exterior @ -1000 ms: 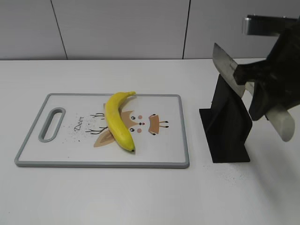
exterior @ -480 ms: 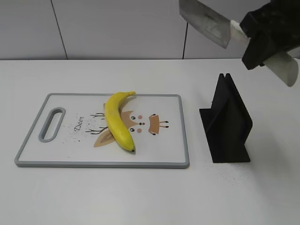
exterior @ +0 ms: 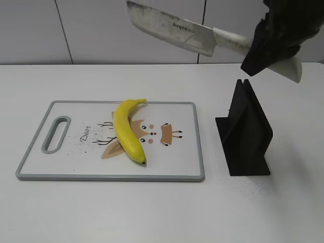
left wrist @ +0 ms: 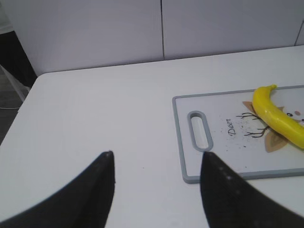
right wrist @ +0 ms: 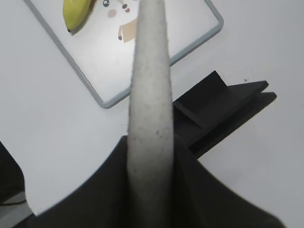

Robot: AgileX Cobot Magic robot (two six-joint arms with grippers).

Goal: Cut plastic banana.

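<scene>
Black right gripper [exterior: 271,43] raised high — clenched on knife [exterior: 174,31], blade slanting left above cutting board [exterior: 172,114].

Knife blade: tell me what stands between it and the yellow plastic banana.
Nothing visible. The right gripper holds the steel cleaver-style knife high above the cutting board; only open air lies above the glossy yellow banana.

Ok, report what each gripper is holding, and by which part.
The right gripper holds the knife by its pale handle, blade raised above the cutting board. The left gripper is open and holds nothing.
</scene>
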